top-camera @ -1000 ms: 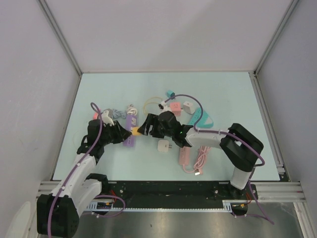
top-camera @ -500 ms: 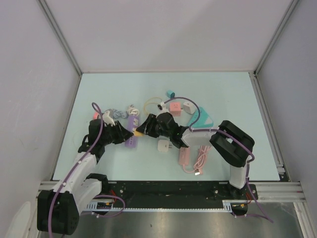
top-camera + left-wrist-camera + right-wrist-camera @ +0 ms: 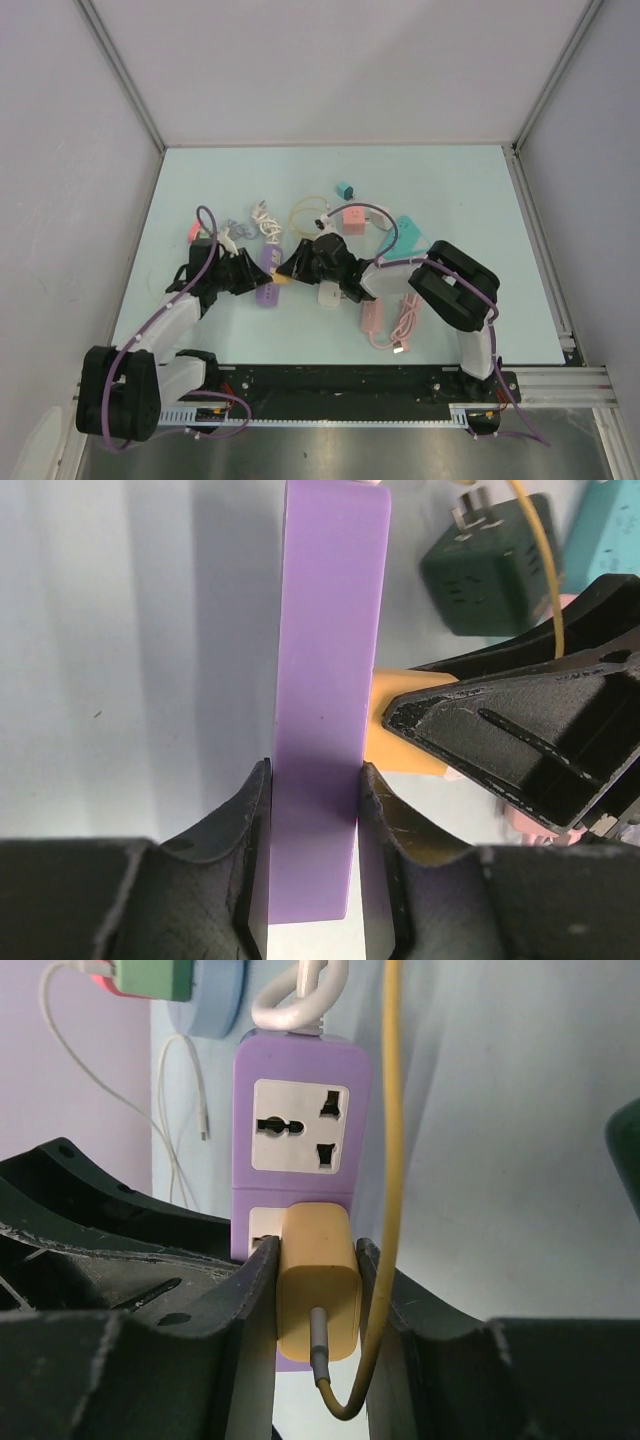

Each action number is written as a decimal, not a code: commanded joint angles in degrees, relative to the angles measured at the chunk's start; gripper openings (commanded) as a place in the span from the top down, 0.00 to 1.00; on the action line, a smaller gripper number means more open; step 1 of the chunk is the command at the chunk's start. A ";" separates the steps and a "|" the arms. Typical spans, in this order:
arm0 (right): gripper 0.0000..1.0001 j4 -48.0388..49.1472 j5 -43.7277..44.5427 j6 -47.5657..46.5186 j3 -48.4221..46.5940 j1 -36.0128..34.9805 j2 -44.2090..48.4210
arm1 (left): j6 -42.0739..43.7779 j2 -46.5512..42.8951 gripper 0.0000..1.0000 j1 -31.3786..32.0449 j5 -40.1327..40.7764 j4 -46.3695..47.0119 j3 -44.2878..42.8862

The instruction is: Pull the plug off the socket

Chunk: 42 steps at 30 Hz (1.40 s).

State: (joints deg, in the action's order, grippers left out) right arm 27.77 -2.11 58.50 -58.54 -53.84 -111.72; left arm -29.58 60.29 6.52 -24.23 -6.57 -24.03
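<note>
Right wrist view: the right end effector [image 3: 318, 1305] pinches the yellow plug [image 3: 318, 1260] seated in the purple power strip [image 3: 300, 1140], which lies left of the middle of the surface [image 3: 200, 180]; the left end effector [image 3: 314, 850] clamps the strip beside the plug. Pull straight out along the pins while the left braces the strip. A yellow cable [image 3: 393, 1160] runs just beside the plug and a dark green adapter [image 3: 495, 560] sits near; either could snag.

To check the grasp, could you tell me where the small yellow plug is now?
Right wrist view, centre: the small yellow plug sits in the nearer socket of the purple plastic power strip, clamped in the right gripper.
</note>
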 commanded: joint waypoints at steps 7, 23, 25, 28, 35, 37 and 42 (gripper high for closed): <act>0.93 -3.33 -0.70 -1.02 -0.70 1.90 -2.71 | 0.40 5.18 1.00 0.15 14.47 -7.14 -5.93; 0.96 -3.25 -5.62 -2.78 2.11 4.45 -1.31 | -0.39 5.54 1.00 0.51 20.18 -10.31 -6.47; 0.96 -2.46 -6.15 -2.78 2.73 4.89 -0.78 | -0.56 5.54 1.00 0.51 20.36 -10.39 -6.55; 0.96 -1.32 -7.03 -2.52 4.05 5.68 -0.60 | -0.65 5.45 1.00 0.51 20.54 -10.39 -6.47; 0.96 1.32 -9.05 -1.63 5.98 6.56 -0.96 | -0.83 5.19 1.00 0.59 20.89 -10.40 -6.47; 0.97 1.32 -8.79 -1.72 6.07 6.65 -0.95 | -0.91 5.01 1.00 0.68 20.80 -10.40 -6.47; 0.87 1.06 -8.44 -2.34 5.99 6.47 -0.61 | -0.65 4.48 1.00 0.77 19.66 -9.78 -6.29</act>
State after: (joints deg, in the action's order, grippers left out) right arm 30.48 -11.68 58.15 -53.12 -47.07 -113.43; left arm -30.00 65.56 8.19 -9.74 -14.22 -29.52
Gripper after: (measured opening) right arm 0.354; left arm 0.346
